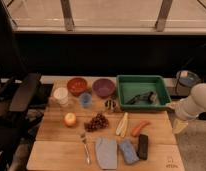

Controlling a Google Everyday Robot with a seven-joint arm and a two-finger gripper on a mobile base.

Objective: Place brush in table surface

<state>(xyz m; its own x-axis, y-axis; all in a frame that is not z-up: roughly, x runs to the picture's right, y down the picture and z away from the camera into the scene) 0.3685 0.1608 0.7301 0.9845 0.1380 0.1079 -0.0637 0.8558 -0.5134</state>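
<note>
The brush (141,98), dark with a slim handle, lies inside the green bin (142,78) at the back right of the table surface (56,152), a light wooden top of wide planks. My white arm (195,102) reaches in from the right, beside the table's right edge. The gripper (179,126) hangs off its end, just off the table corner and above the bin's level. It is open and holds nothing. It touches neither the brush nor the bin.
On the planks are a red bowl (77,85), a purple bowl (104,86), a white cup (61,95), a blue cup (85,99), an apple (70,119), grapes (97,121), a carrot (140,128), a fork (85,147), a grey cloth (107,152) and a black block (142,146). A chair (23,92) stands at the left.
</note>
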